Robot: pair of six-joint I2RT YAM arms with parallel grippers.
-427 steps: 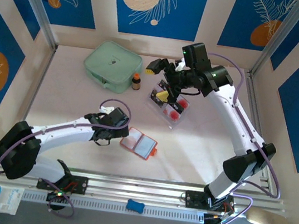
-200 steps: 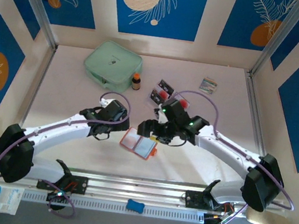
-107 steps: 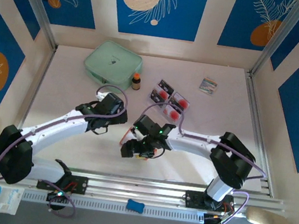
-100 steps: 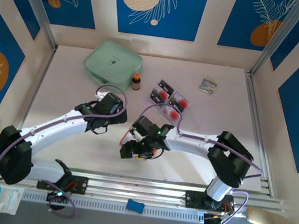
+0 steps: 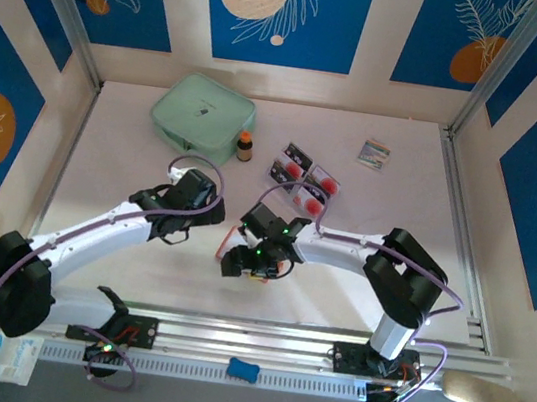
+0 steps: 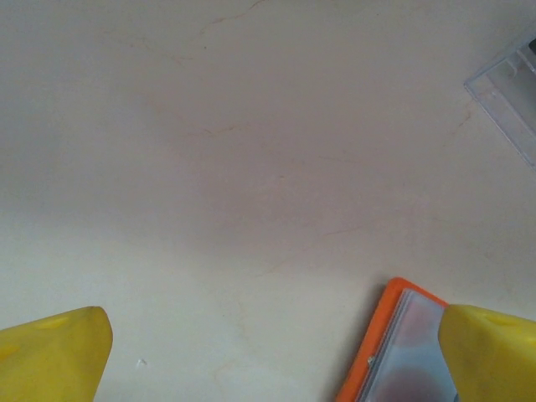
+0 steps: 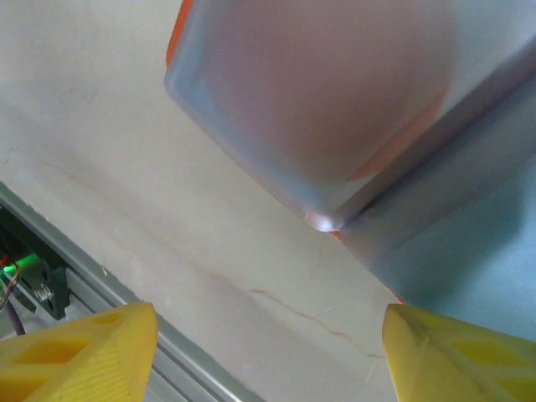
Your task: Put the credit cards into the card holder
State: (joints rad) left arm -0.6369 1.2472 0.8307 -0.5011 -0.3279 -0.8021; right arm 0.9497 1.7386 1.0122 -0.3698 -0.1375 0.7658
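Showing a glossy grey inside, orange-edged card holder (image 7: 318, 100); yellow right fingers (image 7: 84, 352) apart.

Top view bright, even, sharp; soft shadows on worktop (image 5: 398, 210). Right wrist: card holder (image 7: 318, 109) badly out of focus, small glare spot. Left wrist slightly soft.

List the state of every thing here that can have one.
card holder: open, grey inside showing.
credit cards: loose on the table, not in the holder.
mint-green pouch: closed.
small bottle: upright.
left end effector: open, holding nothing.
right end effector: open, above the card holder.
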